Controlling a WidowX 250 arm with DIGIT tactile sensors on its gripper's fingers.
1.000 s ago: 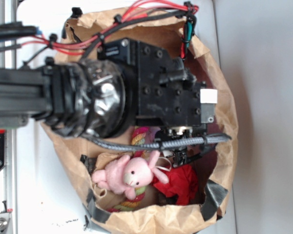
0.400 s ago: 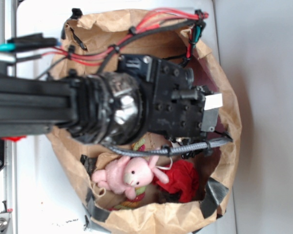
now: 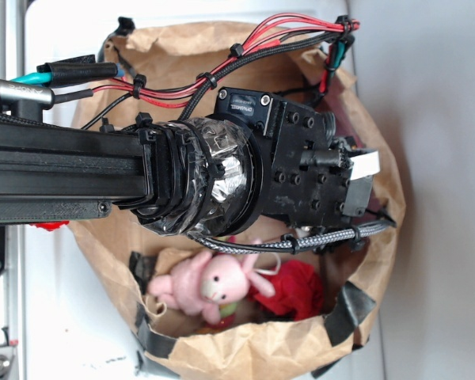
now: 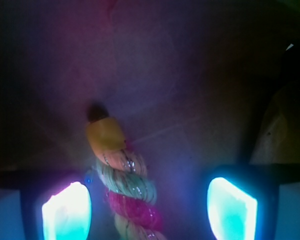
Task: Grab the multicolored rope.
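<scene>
a crumpled brown paper bag (image 3: 245,352) sits open on a white table (image 3: 63,332), and the black arm fills most of its mouth. in the wrist view the gripper (image 4: 150,205) stands with jaws wide apart, glowing pads (image 4: 66,212) on either side of the multicolored rope (image 4: 125,182), not pinching it. the rope rises between them, nearer the left pad. a pink plush bunny (image 3: 202,281) lies beside a red cloth (image 3: 293,289) lower in the bag.
</scene>
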